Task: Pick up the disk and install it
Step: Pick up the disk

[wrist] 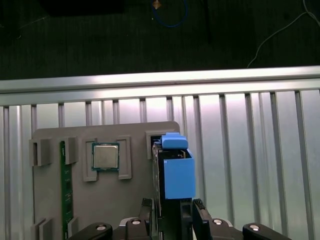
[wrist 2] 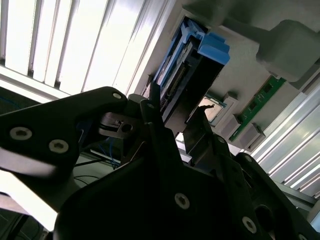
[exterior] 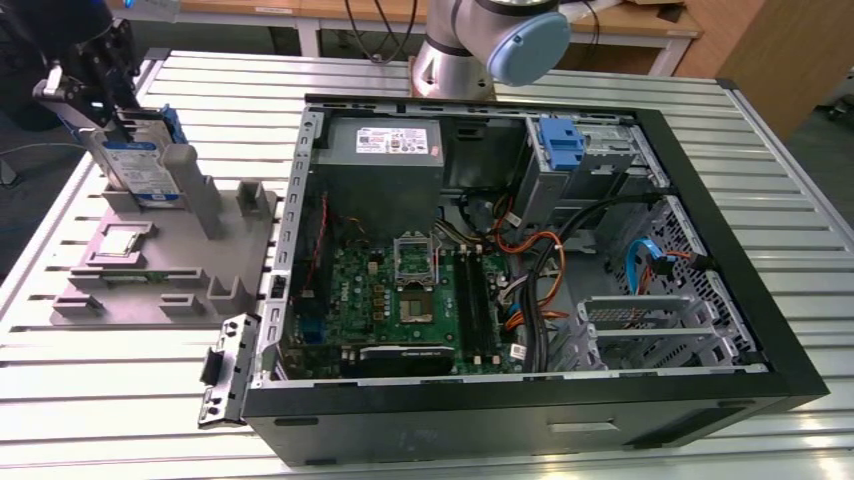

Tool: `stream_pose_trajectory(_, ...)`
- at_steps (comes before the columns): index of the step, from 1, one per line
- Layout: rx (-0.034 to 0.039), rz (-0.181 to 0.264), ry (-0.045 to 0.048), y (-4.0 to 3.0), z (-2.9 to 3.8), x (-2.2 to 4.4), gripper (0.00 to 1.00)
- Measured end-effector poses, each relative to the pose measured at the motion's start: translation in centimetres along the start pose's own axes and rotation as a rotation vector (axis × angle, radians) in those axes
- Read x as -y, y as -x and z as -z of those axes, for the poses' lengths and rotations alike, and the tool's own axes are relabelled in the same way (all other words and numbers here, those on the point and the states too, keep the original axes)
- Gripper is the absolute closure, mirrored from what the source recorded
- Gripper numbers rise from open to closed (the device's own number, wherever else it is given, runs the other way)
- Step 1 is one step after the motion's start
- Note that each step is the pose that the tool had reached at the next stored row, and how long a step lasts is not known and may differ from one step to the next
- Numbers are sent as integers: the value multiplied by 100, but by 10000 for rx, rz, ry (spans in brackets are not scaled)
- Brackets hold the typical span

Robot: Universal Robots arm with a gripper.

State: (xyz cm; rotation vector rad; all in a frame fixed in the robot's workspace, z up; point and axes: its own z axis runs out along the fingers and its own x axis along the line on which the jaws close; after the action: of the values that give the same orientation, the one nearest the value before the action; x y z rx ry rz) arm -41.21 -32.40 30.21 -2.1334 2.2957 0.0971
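Observation:
The disk [exterior: 140, 165] stands on edge in a slot of the grey fixture [exterior: 147, 290] at the exterior view's left; it is silver-grey with a blue-and-white label and blue rails. My gripper [exterior: 100, 100] hangs over its upper end. In both wrist views the black fingers [wrist: 146, 206] straddle the disk [wrist: 177, 170] from two sides and lie against its faces. The blue carrier end of the disk [wrist 2: 212, 47] is up at the gripper [wrist 2: 175, 117], whose jaws are closed on the drive body. The gripper [wrist: 171, 205] sits at the fixture's [wrist: 125, 200] far edge.
An open computer case [exterior: 534, 415] lies on the slatted metal table [exterior: 120, 400] at the exterior view's right, with a blue bracket [exterior: 563, 145] in its drive cage and a grey power supply [exterior: 387, 140]. A processor [wrist: 105, 156] and a memory stick [wrist: 63, 190] rest in the fixture.

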Motion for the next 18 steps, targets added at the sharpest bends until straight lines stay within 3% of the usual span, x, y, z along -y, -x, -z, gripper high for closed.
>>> stream_pose_trajectory(18,0,-1,1,20,-1,-2,55)
